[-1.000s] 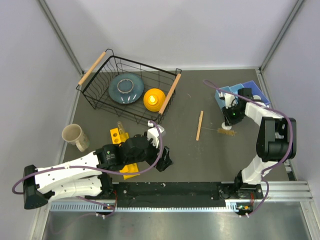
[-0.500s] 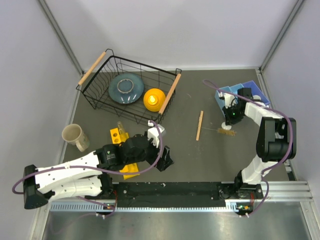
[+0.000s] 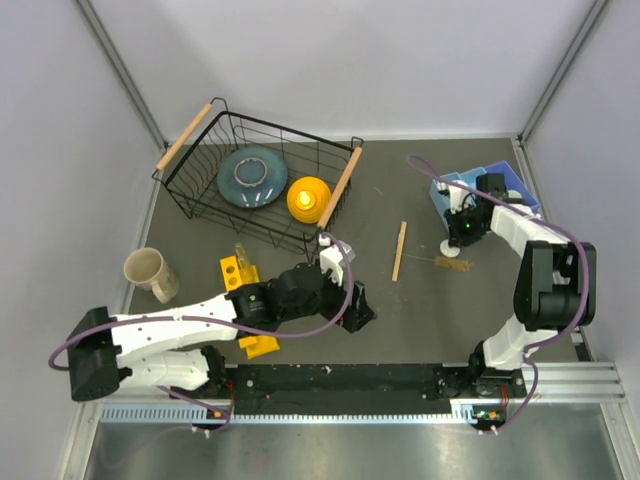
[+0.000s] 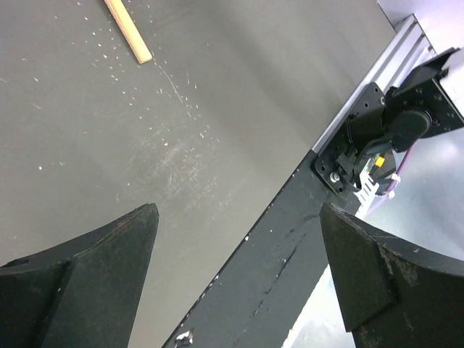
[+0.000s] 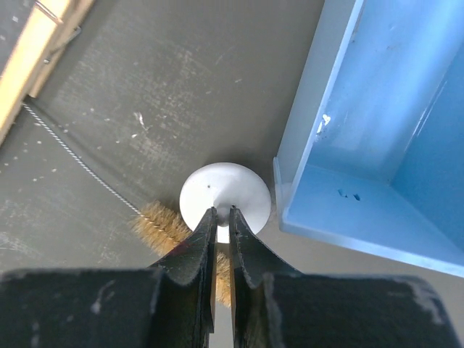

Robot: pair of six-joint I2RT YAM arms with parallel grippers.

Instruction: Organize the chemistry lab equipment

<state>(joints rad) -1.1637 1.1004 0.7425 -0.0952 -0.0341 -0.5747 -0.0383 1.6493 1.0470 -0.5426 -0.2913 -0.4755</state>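
My right gripper (image 3: 461, 238) (image 5: 222, 212) is shut on the stem of a small white round piece (image 5: 225, 190), which stands on the table (image 3: 450, 247) beside the blue tray. The small brown brush (image 3: 455, 263) (image 5: 163, 221) lies just under the fingers, its wire handle running toward the pale wooden stick (image 3: 400, 250) (image 5: 32, 61). My left gripper (image 3: 355, 305) (image 4: 239, 275) is open and empty, well above the table's front edge; the stick's end (image 4: 129, 32) shows far ahead of it. A slim clear glass tube (image 3: 241, 255) stands in a yellow rack (image 3: 245, 290).
A blue tray (image 3: 500, 185) (image 5: 377, 145) sits right of the white piece. A black wire basket (image 3: 200, 205) with a blue-grey plate and a yellow dome stands at back left. A beige mug (image 3: 150, 272) is at the left. The black base rail (image 4: 290, 246) runs along the front.
My left arm has swung right and its gripper now sits further right along the front. The right gripper has closed on the white piece in the same place.
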